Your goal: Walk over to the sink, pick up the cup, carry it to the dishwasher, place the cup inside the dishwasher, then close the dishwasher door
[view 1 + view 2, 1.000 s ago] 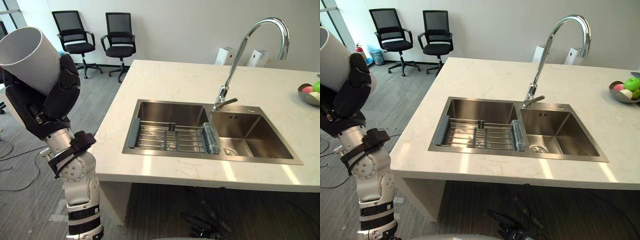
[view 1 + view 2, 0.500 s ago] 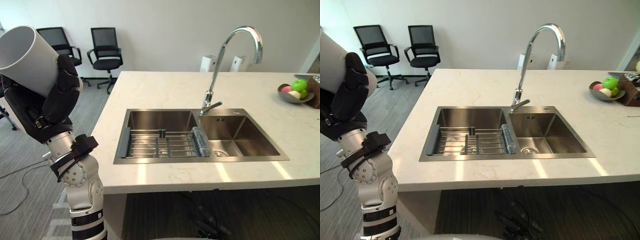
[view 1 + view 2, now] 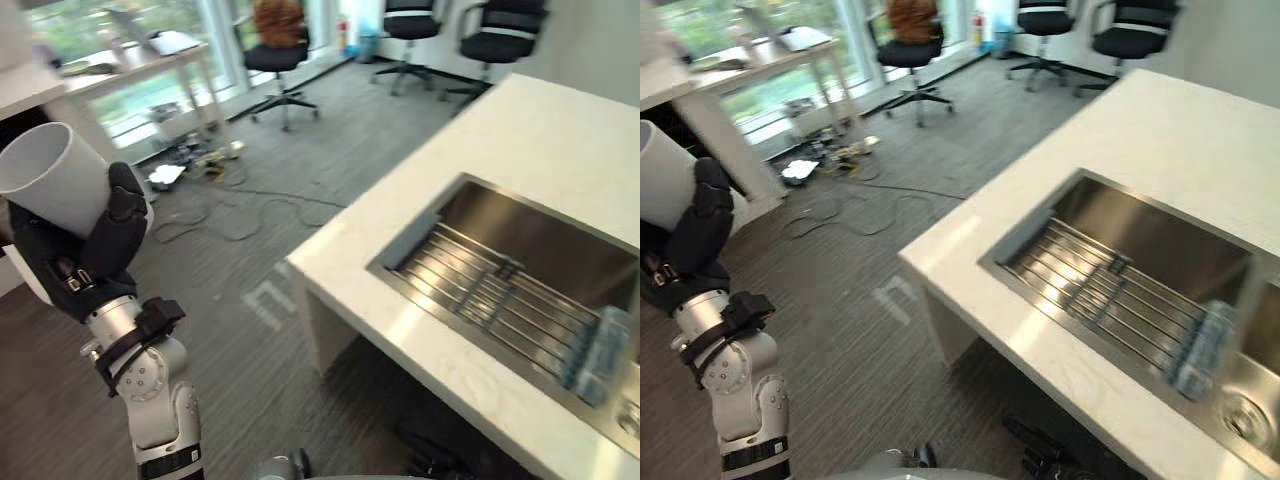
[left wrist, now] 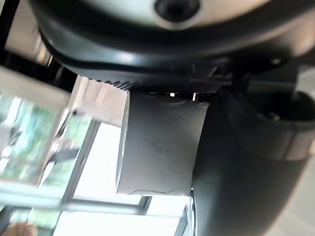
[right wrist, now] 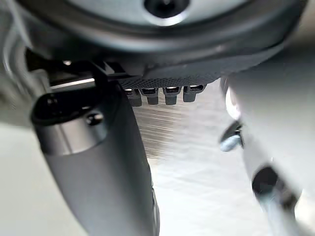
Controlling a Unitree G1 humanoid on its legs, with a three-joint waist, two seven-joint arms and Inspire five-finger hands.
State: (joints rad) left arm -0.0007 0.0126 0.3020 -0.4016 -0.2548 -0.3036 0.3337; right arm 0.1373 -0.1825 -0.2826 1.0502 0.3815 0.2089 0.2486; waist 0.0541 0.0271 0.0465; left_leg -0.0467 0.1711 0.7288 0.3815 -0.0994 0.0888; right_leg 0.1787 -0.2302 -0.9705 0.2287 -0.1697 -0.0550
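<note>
In the left eye view, the left robot hand (image 3: pixel 95 250) was raised at the left side, its dark fingers wrapped round a plain white cup (image 3: pixel 55 180) that tilted with its open mouth up and to the left. The cup was well apart from the steel sink (image 3: pixel 530 235), which sat in the pale tabletop (image 3: pixel 520 130) at the right. A wire rack (image 3: pixel 490 295) lay across the sink, and a bluish thing (image 3: pixel 598 345) at the rack's near end was too blurred to name, perhaps a brush or a sponge holder. Between the hand and the tabletop lay open grey floor (image 3: pixel 250 290), with loose cords (image 3: pixel 235 210) scattered farther off. Behind stood a white desk (image 3: pixel 140 65) and an office chair (image 3: pixel 280 40).

In the right eye view, the cup (image 3: pixel 660 185) showed at the left edge over the hand (image 3: pixel 695 235). Two more black chairs (image 3: pixel 1135 25) stood beyond the tabletop's far corner, and the sink's drain (image 3: pixel 1240 420) showed at the lower right.

In the left wrist view, the cup (image 4: pixel 160 142) was pressed against the palm, a dark finger (image 4: pixel 246 162) curled along its side, with bright windows (image 4: pixel 98 172) behind.

In the right wrist view, the right robot hand (image 5: pixel 98 162) hung over the striped floor (image 5: pixel 187 152); it was open.
</note>
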